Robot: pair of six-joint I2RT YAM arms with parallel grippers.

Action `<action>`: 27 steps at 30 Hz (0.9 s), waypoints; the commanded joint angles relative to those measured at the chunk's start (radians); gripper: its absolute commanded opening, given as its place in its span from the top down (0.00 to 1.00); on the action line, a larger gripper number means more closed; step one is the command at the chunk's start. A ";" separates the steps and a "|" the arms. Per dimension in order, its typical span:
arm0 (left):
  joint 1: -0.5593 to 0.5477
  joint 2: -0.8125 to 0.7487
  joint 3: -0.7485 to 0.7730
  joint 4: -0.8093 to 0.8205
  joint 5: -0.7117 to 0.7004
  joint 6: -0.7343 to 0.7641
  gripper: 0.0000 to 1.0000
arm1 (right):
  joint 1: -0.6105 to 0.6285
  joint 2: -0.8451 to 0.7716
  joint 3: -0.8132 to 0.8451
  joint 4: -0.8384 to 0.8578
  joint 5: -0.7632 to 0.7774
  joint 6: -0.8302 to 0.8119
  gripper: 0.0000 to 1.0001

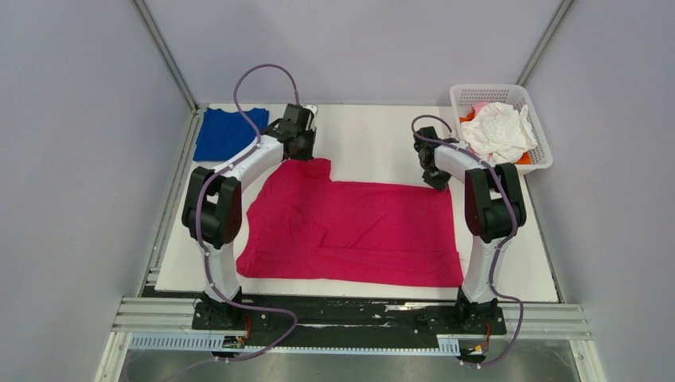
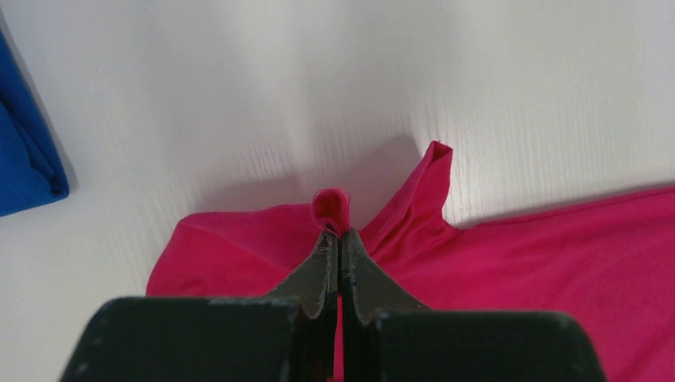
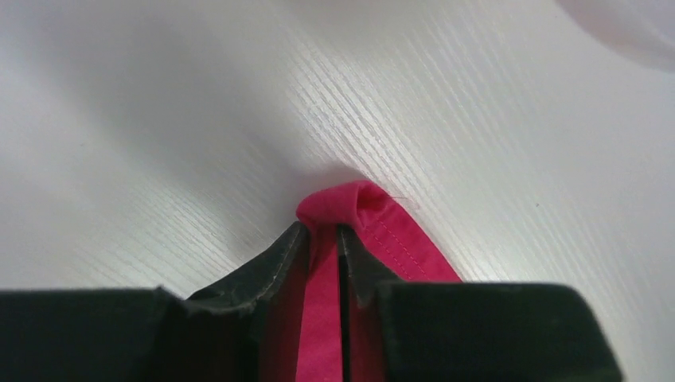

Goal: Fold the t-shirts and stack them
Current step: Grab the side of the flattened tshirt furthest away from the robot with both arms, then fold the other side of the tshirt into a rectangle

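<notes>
A magenta-pink t-shirt (image 1: 350, 227) lies spread on the white table. My left gripper (image 1: 301, 153) is shut on its far left corner; the wrist view shows a small fold of pink cloth (image 2: 330, 208) pinched at the fingertips. My right gripper (image 1: 437, 183) is closing on its far right corner, with a hemmed pink edge (image 3: 350, 205) bunched between the fingers. A folded royal blue t-shirt (image 1: 227, 131) lies at the far left of the table and shows in the left wrist view (image 2: 24, 163). White, pale pink and orange shirts (image 1: 500, 131) are heaped in the basket.
A white plastic lattice basket (image 1: 477, 94) stands at the far right of the table, close to my right arm. Grey walls enclose the table on three sides. Bare white table (image 1: 366, 143) lies beyond the pink shirt between the grippers.
</notes>
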 commanded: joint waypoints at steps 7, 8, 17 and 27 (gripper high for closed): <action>-0.014 -0.191 -0.142 0.090 0.025 -0.007 1.00 | 0.010 -0.159 -0.091 0.085 -0.006 -0.054 0.99; -0.015 -0.201 -0.152 0.094 0.026 -0.013 1.00 | 0.013 -0.172 -0.099 0.089 -0.008 -0.058 0.99; -0.049 -0.369 -0.301 0.089 -0.018 -0.055 1.00 | 0.066 -0.314 -0.201 0.098 -0.024 -0.062 1.00; -0.112 -0.612 -0.488 -0.013 -0.130 -0.133 1.00 | 0.107 -0.509 -0.333 0.069 -0.054 -0.056 1.00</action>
